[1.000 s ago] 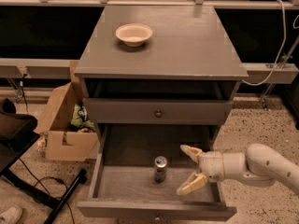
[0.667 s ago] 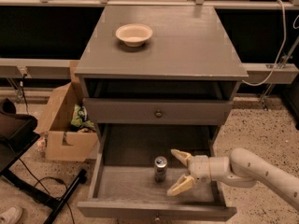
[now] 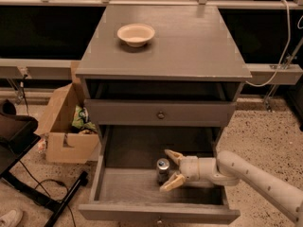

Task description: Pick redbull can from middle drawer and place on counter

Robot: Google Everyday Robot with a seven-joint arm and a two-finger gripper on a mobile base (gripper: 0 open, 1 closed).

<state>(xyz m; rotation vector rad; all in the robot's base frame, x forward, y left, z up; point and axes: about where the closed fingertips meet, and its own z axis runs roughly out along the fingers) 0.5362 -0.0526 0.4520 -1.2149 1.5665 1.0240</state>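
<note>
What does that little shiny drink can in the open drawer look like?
The slim silver metal can with dark bluish patches and a shiny round lid stands upright on the pale wood floor of the open grey middle drawer, near its centre. The cream two-finger gripper is in the drawer with it, open, one finger on each side of it. Whether they touch cannot be told.

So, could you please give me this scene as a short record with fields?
middle drawer: pulled open
redbull can: upright on the drawer floor
gripper: inside the drawer, open, one finger on either side of the can; contact unclear
counter: holds a cream bowl; no can on it yet
</note>
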